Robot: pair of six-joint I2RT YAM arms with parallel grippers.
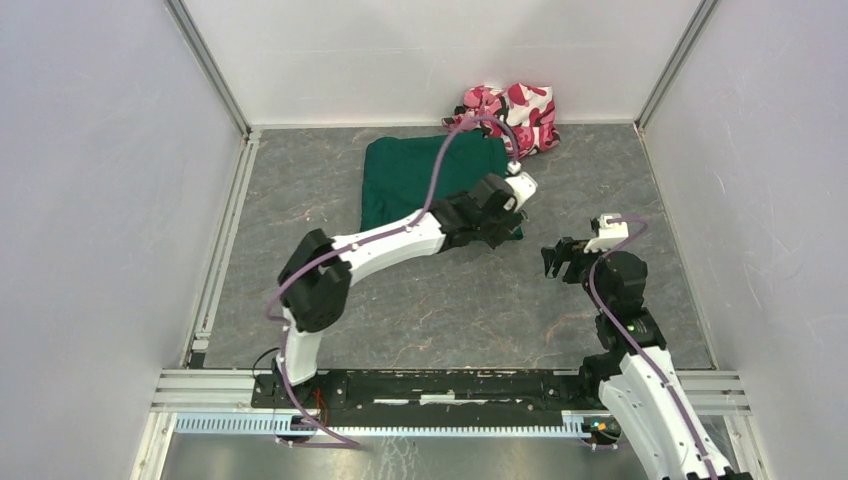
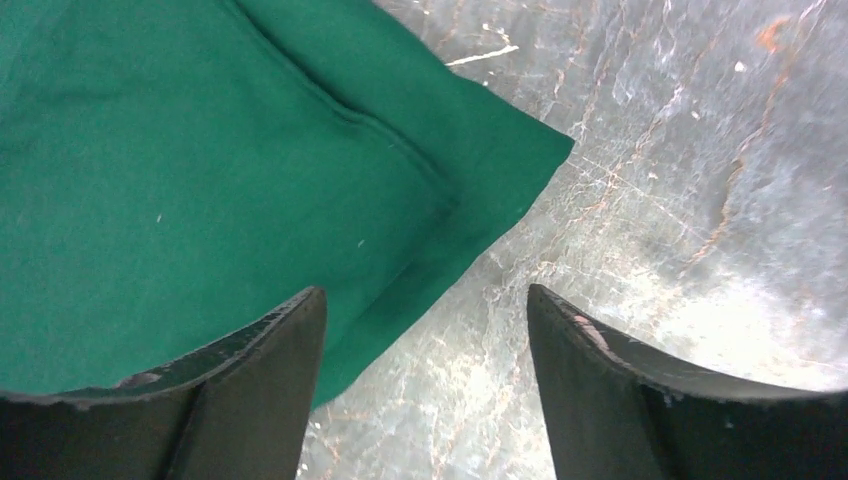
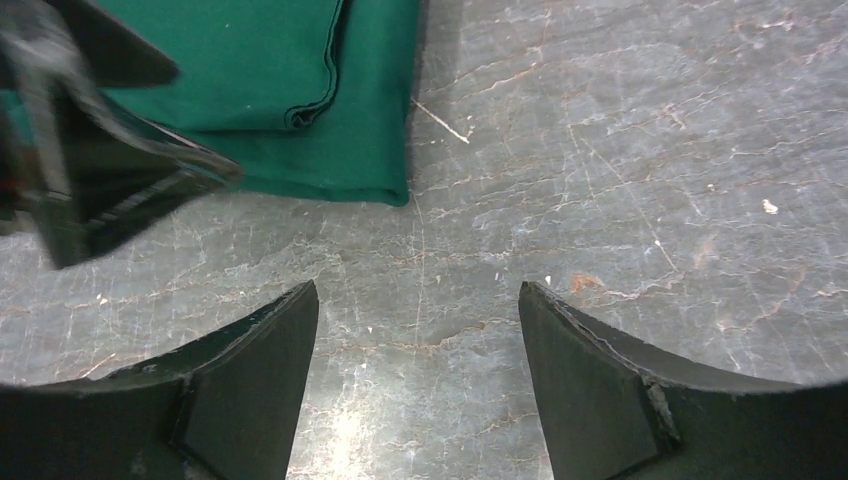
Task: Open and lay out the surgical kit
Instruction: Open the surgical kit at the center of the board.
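Left fingers (image 2: 250,400) straddle edge of green wrap (image 2: 200,150), perhaps hovering.

No legible txt, labels, brands, nos. or signs anywhere. Nothing printed on green cloth (image 1: 410,180). Only a camo pattern, no lettering, on pink bundle (image 1: 515,112) just behind cloth. Any marks elsewhere near cloth too small to read.

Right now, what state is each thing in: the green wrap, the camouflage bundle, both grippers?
green wrap: folded shut, lying flat.
camouflage bundle: bunched up, behind the wrap.
left gripper: open, empty, at the wrap's corner.
right gripper: open, empty, beside the wrap.
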